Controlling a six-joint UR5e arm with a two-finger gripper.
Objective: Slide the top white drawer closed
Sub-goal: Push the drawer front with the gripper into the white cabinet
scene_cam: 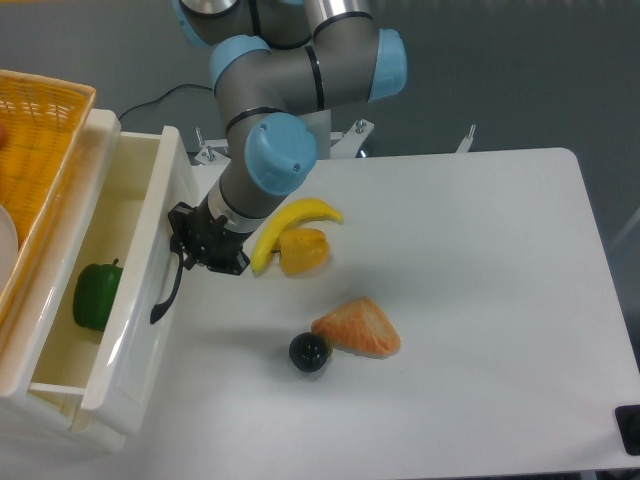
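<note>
The drawer (130, 300) sits at the left edge of the desk (470, 300), part way out of its white cabinet, with a green pepper (93, 296) lying loose inside and a yellow basket (35, 140) on top of the cabinet; the claw (188, 250) is pressed against the front panel right at the upper end of the black handle (166, 295), but I cannot tell from here whether its fingers are spread or pinched, since they are dark against the dark handle. The drawer looks like thin glossy plastic, light and stiff, so it should glide with a modest push, though the slick face could let the claw slip sideways. The handle's root or the flat front beside it seems the best place to bear on, pushing square so the box does not skew on its runners. A banana (290, 225) lies just behind the arm, clear of the push
</note>
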